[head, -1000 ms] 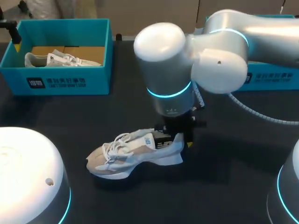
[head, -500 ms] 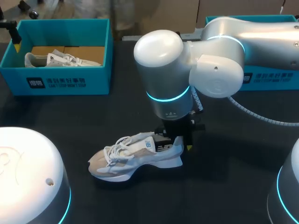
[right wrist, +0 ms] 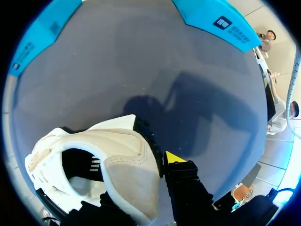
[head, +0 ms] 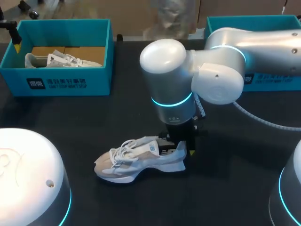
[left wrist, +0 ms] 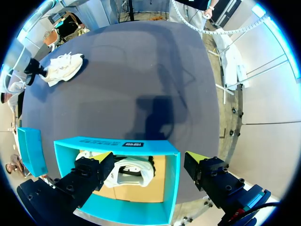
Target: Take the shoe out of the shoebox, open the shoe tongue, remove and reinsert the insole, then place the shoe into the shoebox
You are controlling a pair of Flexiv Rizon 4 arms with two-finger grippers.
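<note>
White shoe (head: 141, 160) lowered flatter, nudged toward table's near edge | right gripper (head: 178, 147) clamped on heel | left gripper (left wrist: 148, 157) apart over box (head: 63, 84) | tongue next

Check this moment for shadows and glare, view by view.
Head view: soft shadow beneath the shoe; cyan ring glows on the right arm. Left wrist view: dark shadow on the table beyond the shoebox. Right wrist view: another shadow ahead of the shoe.
</note>
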